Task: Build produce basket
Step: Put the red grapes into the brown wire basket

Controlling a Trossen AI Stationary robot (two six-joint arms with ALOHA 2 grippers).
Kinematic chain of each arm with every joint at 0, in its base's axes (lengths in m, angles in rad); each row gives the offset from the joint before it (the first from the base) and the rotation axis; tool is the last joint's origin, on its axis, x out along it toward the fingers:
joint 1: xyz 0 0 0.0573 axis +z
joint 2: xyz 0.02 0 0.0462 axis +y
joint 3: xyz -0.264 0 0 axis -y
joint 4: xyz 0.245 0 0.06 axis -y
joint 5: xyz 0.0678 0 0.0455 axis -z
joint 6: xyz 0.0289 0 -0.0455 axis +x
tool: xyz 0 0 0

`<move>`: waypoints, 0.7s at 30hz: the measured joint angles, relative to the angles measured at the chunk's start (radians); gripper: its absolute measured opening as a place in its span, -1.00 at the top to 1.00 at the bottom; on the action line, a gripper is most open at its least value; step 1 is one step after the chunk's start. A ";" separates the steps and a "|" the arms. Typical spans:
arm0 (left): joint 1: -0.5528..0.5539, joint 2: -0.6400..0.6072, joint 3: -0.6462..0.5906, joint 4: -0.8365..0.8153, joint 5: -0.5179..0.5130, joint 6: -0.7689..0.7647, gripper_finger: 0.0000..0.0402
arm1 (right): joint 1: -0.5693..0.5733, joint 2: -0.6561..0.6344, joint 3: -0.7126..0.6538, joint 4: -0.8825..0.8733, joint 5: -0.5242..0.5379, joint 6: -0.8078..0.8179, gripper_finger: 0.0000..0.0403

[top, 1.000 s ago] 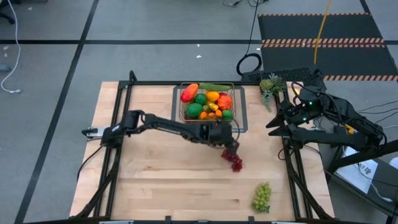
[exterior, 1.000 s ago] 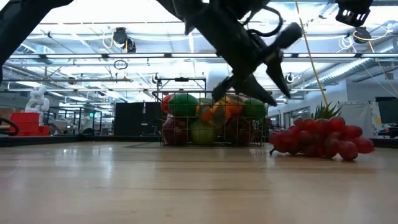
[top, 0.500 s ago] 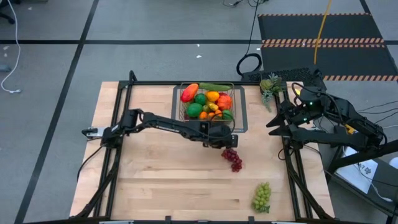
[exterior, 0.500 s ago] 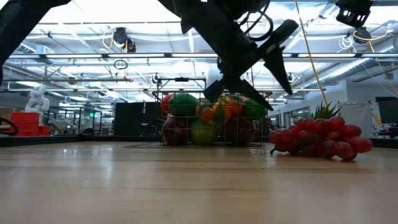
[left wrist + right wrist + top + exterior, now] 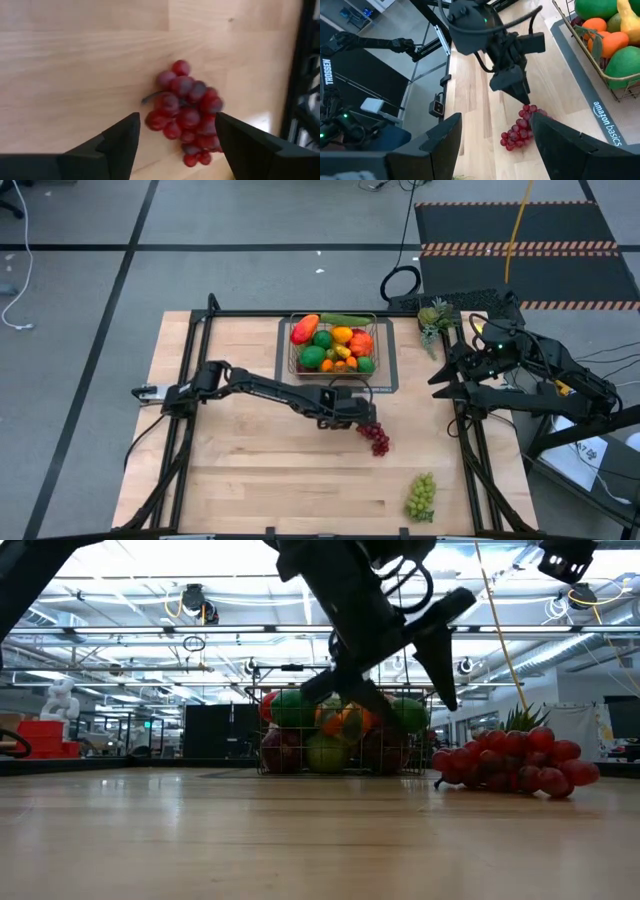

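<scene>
Left pincer (image 5: 362, 417) hovering over the desk (image 5: 250, 470) just near of the basket (image 5: 337, 345), fingers spread wide and empty. Purple grapes (image 5: 187, 117) lying on the wood directly ahead of the opening, between the 2 fingertips in the wrist view, not yet touched. Bunch's long axis running from the pincer toward the desk's near right; stem end nearest the pincer. Basket already heaped with produce, just far of the pincer. Green grapes (image 5: 421, 496) well apart at the near right. Right pincer (image 5: 440, 385) parked open over the desk's right side, clearly farther from the purple bunch. Probably a short descent, then closing.
</scene>
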 joint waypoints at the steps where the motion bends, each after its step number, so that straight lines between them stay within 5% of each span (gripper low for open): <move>1: 0.000 0.001 0.001 0.001 -0.004 -0.009 -0.26 | 0.000 0.000 0.000 0.000 0.001 -0.009 -0.16; 21: -0.023 0.053 0.000 0.119 -0.045 -0.035 0.12 | 0.000 0.000 0.000 0.000 -0.001 -0.019 -0.16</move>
